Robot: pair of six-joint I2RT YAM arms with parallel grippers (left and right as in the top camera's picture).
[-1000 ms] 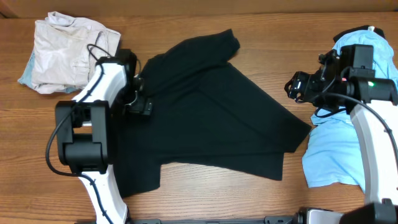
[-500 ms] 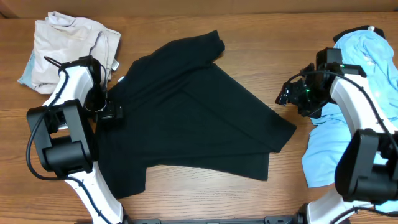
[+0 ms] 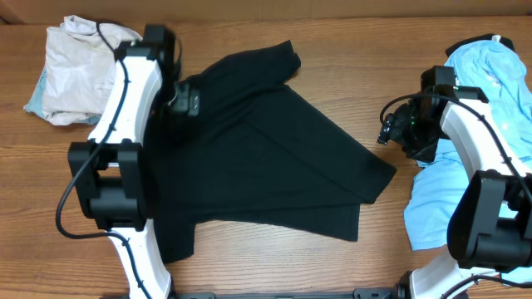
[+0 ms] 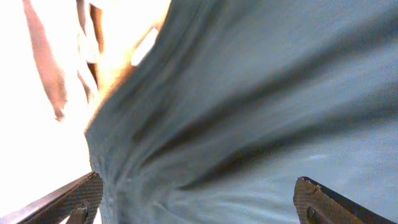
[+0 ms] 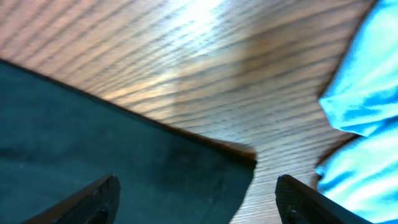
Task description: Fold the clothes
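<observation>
The black T-shirt lies spread and partly folded across the middle of the table. My left gripper hovers over its upper left part, near the collar side. In the left wrist view the cloth fills most of the frame, and the fingers are wide apart and empty. My right gripper is just above the shirt's right corner. In the right wrist view that corner lies between the open fingers. The white label is visible at the shirt's edge in the left wrist view.
A cream-beige garment lies crumpled at the far left. Light blue shirts lie along the right edge and show in the right wrist view. The wooden table shows around the shirt.
The shirt slid a little to the left, then stayed put. My left arm swung from the shirt's left edge up and right to its upper left part. My right gripper came down toward the shirt.
</observation>
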